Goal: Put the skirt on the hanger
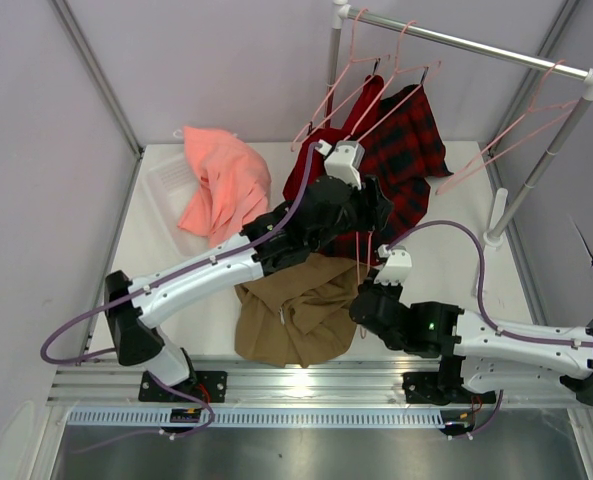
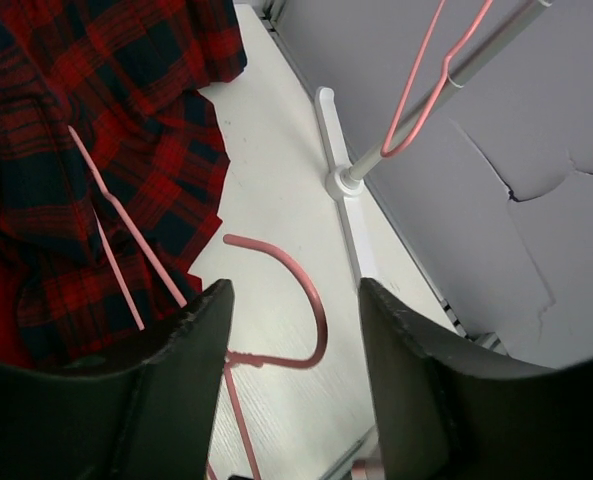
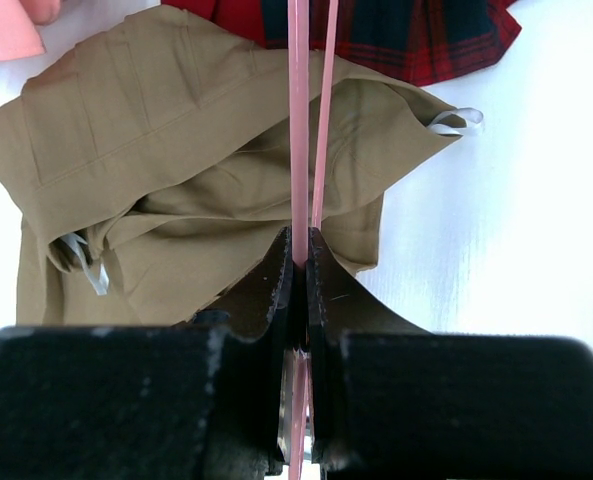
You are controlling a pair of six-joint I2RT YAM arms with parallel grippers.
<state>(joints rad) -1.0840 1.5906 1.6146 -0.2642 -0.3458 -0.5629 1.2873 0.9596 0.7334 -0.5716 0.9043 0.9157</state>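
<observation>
The right gripper (image 3: 298, 262) is clamped on one thin wire of the hanger (image 3: 298, 120), which runs out over the skirt (image 3: 166, 170). The skirt lies crumpled on the table (image 3: 496, 200) just beyond the fingers and is not threaded on the hanger.

Risk: the wire is thin and held at a single point, so it may twist or slip in the jaws if cloth drags on it.

Farther out, the left gripper (image 2: 294, 315) is released, its fingers straddling the hook (image 2: 314, 298) without contact.

Risk: closing off-centre would miss the hook. The frame could also snag the plaid garment (image 2: 126, 120) alongside.
</observation>
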